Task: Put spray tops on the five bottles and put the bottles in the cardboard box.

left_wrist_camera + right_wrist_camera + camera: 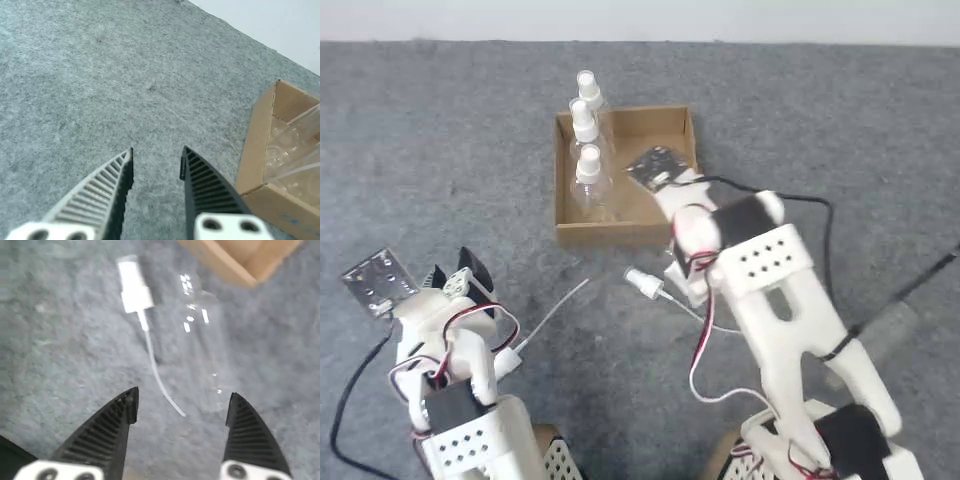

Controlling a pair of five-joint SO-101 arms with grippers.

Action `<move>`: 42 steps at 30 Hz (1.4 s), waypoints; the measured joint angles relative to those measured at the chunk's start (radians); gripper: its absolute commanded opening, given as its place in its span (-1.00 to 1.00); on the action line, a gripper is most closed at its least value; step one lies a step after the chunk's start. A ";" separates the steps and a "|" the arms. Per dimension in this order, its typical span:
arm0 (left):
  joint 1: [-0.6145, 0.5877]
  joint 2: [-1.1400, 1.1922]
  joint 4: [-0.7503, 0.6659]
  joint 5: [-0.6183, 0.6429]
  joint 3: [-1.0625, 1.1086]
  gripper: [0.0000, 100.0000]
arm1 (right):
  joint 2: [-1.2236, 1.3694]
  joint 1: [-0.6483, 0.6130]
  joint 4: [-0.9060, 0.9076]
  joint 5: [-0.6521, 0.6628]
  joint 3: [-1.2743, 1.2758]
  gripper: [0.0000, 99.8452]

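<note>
The cardboard box [665, 130] sits at the far middle of the grey carpet. Three clear bottles [590, 170] with white spray tops stand along one side of it. In the right wrist view a loose spray top [134, 287] with its thin tube lies beside a bare clear bottle [202, 350], just in front of the box [240, 260]. My right gripper [182, 400] hovers open above them, holding nothing. That spray top [645, 283] lies next to the right arm [760, 260]. My left gripper [157, 155] is open over bare carpet, with the box [260, 145] off to one side.
A second loose spray top [515, 352] with a long tube lies by the left arm [450, 330]. Cables trail from the right arm across the carpet. A pale wall edges the far side.
</note>
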 measured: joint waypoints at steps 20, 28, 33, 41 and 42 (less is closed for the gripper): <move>0.000 0.000 0.000 0.000 0.012 -0.70 | -0.055 0.463 0.193 0.605 0.000 -0.53; 0.000 0.000 0.000 0.000 0.012 -0.70 | -0.055 0.718 0.195 1.056 0.000 -0.53; 0.000 0.000 0.000 0.000 0.012 -0.70 | -0.057 0.825 0.195 1.370 0.028 -0.53; 0.000 0.000 0.000 0.000 0.012 -0.70 | -0.061 0.939 0.126 1.631 0.152 -0.53; 0.000 0.000 0.000 0.000 0.012 -0.70 | -0.061 0.953 0.094 1.648 0.176 -0.53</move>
